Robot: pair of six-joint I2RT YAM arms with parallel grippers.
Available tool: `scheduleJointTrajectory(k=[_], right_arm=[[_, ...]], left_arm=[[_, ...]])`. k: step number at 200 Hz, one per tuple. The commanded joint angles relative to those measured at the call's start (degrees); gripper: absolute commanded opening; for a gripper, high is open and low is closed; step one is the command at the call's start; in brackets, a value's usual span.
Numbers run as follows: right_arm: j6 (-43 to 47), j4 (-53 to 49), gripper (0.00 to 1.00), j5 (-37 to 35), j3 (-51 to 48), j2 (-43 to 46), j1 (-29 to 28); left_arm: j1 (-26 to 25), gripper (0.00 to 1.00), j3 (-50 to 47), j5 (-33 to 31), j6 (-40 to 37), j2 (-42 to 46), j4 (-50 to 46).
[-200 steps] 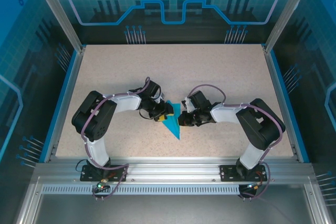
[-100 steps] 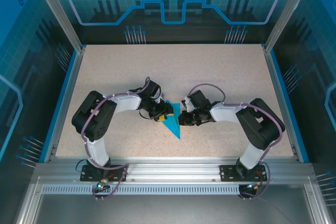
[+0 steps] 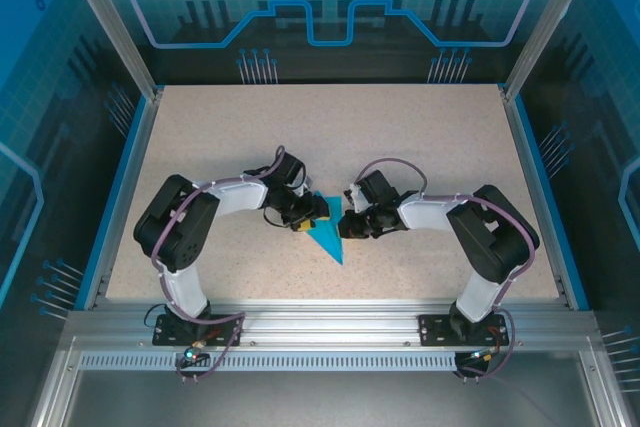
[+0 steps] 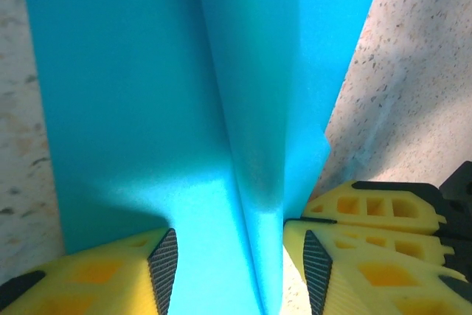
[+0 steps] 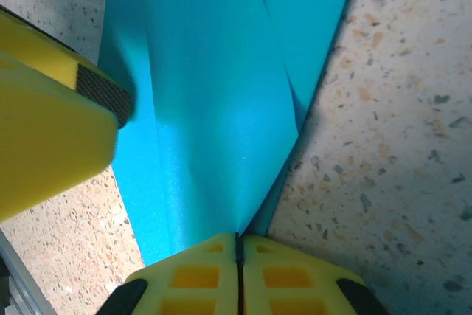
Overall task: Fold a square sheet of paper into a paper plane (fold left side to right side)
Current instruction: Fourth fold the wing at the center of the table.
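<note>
Change from a second ago, overhead: left arm (image 3: 215, 199) has swung slightly leftward, its big elbow link sitting a little nearer the left blue rail (image 3: 120, 197). The left gripper (image 3: 306, 215) has drawn back a touch from the paper. The paper plane (image 3: 328, 237) lies mid-table, pointed end toward the arm bases, and that near tip has not shifted. The right gripper (image 3: 345, 227) has stayed in place.

Left wrist view: jaws stand about half apart, straddling a raised crease of the teal paper. The left pad (image 4: 165, 262) has a gap between it and the crease. The right pad (image 4: 313, 274) is just beside the crease; whether it touches, I cannot tell. Nothing pinched.

Right wrist view: the right gripper's two yellow fingers are pressed flat together, with a folded edge of the paper running into the seam between them. The paper is held there. The other gripper's yellow finger (image 5: 51, 116) hangs over the left part of the paper.

Surroundings: speckled table (image 3: 420, 147) under everything. The two wrists crowd the paper from either side, cables looping above each.

Edges and room: the far half of the table lies free up to the back panel (image 3: 320, 37). The right blue rail (image 3: 540, 197) is well apart from the work. The aluminium frame (image 3: 320, 322) lies close behind the paper's near tip.
</note>
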State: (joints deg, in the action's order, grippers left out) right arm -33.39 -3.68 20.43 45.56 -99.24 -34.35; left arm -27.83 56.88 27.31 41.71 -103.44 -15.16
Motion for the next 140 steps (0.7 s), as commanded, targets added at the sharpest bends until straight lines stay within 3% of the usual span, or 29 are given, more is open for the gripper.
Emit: scheduleJointTrajectory(k=[1, 12, 67, 140], right_arm=[[0.87, -5.92, 0.07, -3.62, -1.01, -3.11, 0.07], [0.95, -6.16, 0.06, -3.86, -1.02, -3.07, 0.01], [1.66, -7.37, 0.03, -5.08, -0.85, -3.51, -0.7], [2.0, -9.39, 0.02, -6.43, 0.13, -4.18, -1.51]], left_arm=[[-0.08, 0.53, 1.95, -3.02, -2.74, 4.15, -4.31], [-0.11, 0.51, 2.42, -2.69, -2.99, 4.56, -4.47], [-0.72, 0.22, 5.62, 3.0, -4.24, -0.31, -1.29], [-0.86, 0.16, 9.83, 4.8, -5.83, -6.64, -0.64]])
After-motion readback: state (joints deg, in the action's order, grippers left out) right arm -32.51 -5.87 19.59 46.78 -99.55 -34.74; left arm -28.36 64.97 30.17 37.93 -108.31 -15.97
